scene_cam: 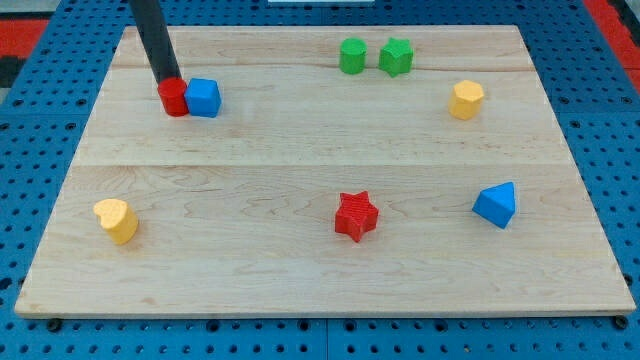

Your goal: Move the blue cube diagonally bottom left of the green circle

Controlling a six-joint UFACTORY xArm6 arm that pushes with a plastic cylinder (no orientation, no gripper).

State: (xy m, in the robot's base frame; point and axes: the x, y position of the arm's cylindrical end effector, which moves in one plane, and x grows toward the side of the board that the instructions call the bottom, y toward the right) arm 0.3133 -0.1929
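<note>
Wooden board [300, 270]; red star [355, 216], blue cube [204, 97], green circle [352, 56]

Pale wooden board [300, 270] on blue perforated surface [40, 140]; red patches [25, 30] at top corners.

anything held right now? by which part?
Nothing held. My tip only rests against the top-left of the red block, which touches the blue cube on its right.
</note>
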